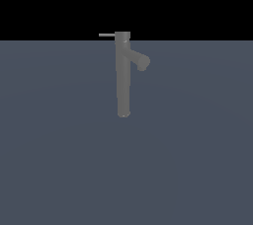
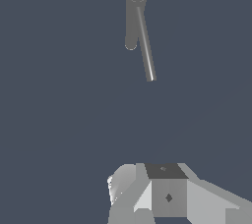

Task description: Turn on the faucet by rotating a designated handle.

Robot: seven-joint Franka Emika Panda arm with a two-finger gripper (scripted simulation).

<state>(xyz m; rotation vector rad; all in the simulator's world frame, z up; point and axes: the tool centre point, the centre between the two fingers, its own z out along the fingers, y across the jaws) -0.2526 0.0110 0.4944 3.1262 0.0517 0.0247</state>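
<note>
Faucet [image 1: 123,78]: tall slim cylinder, matte grey, smooth; stands upright on floor, centre of exterior view.
Spout [image 1: 140,60]: long, straight, slender tube; branches at an angle from upper column toward exterior view's right.
Handle [image 1: 106,35]: thin light-grey rod, level, sticks out sideways from top cap toward exterior view's left.
Floor [image 1: 59,160]: flat, plain slate-blue, no texture.
Gripper [image 2: 147,203]: blocky pale-grey housing, only partly in wrist view; fingertips unseen, so can't tell if released or clenched.
Position: faucet well apart from gripper, no contact w/ handle.
</note>
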